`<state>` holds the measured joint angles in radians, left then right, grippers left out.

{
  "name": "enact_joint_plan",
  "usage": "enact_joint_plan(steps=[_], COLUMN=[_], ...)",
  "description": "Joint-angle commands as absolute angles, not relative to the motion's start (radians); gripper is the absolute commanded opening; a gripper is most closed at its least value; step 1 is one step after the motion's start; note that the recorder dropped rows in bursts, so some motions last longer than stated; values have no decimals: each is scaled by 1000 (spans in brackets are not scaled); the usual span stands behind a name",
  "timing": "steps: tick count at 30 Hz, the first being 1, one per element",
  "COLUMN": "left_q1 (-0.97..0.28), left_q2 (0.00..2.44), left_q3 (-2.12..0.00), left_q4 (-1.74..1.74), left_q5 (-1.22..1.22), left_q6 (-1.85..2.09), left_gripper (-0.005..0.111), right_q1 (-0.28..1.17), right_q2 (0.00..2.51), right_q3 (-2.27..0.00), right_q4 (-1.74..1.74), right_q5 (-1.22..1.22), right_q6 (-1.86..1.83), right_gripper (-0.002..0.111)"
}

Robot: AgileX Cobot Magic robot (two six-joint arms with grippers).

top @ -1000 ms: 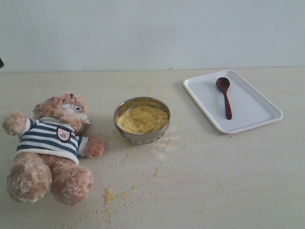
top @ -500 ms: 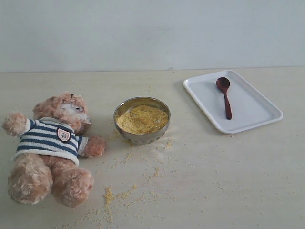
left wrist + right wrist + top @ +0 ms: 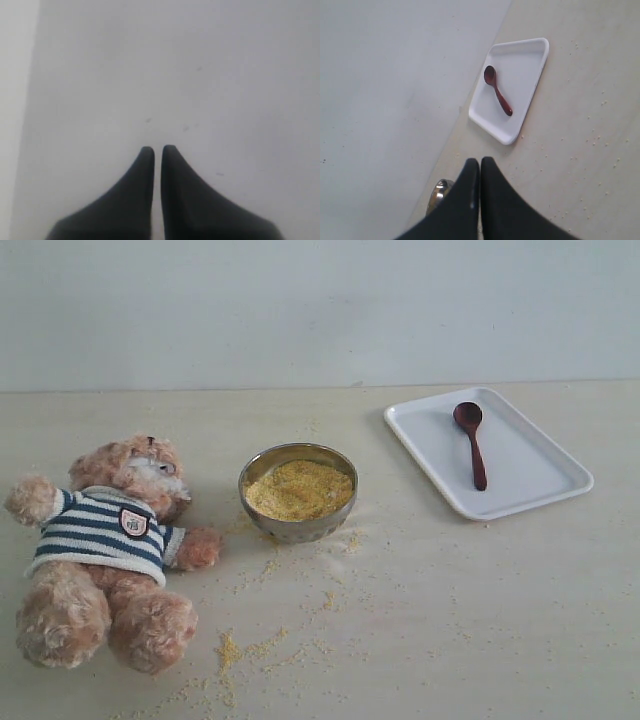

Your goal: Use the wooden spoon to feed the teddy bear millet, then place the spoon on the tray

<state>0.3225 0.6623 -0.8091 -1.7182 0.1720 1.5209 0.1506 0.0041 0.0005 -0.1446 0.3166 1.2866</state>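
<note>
Lately the left gripper [image 3: 157, 149] is brought together on nothing, like the right gripper [image 3: 480, 160], while the wooden spoon [image 3: 473, 450] is left unmoved on the tray [image 3: 530, 460], so the task is judged probably finished.

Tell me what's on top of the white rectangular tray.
Only a slim dark reddish-brown wooden spoon lies on the flat white plastic tray, its oval bowl at the far end. The spoon covers the strip of tray beneath it.

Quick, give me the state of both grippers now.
Left gripper: closed, holding nothing.
Right gripper: closed, holding nothing; slim dark reddish-brown wooden spoon lies on the white rectangular tray.
</note>
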Motion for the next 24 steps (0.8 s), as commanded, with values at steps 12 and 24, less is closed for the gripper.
enact_joint_plan(steps=[12, 24], left_q1=[181, 82], left_q2=[233, 48], left_q3=[-775, -469], left_q4=[-1655, -1542], left_q5=[136, 202], left_q6=[1490, 1335], left_gripper=[5, 5], right_q1=[148, 148], right_q2=[0, 0], right_q3=[0, 0], right_q4=[-147, -147], right_q5=[322, 322], right_q6=[1281, 1281], right_gripper=[0, 0])
